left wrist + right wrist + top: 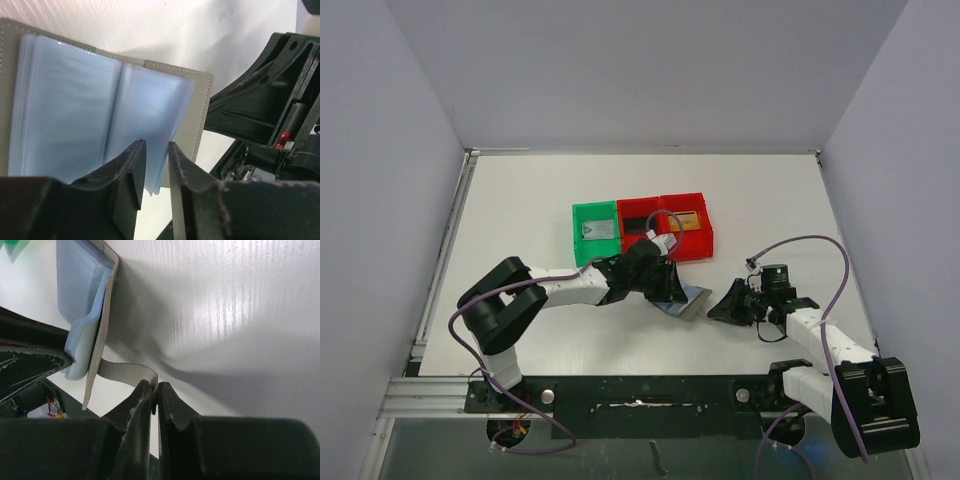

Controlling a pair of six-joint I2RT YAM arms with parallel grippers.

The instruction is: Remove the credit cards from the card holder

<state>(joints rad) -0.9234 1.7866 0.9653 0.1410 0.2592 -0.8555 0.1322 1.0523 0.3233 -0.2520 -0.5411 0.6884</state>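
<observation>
The card holder [688, 300] is open, its right side tilted up off the table, grey cover [194, 125] down and bluish plastic sleeves [75, 115] fanned up. My left gripper [156, 145] stands over its right half, jaws slightly apart with the edge of one sleeve in the gap. The sleeves in view show only blue plastic. My right gripper [156, 387] is shut on the holder's small grey tab [125, 373], just right of the holder [722, 308]. A silvery-grey credit card [598, 230] lies in the green bin and a black one [637, 222] in the middle red bin.
Behind the holder stand a green bin [577, 235] and two red bins [704, 232] in a row; the right one holds a yellowish card [686, 221]. White walls close the table at back and sides. The right gripper's body [260, 110] sits close beside the left fingers.
</observation>
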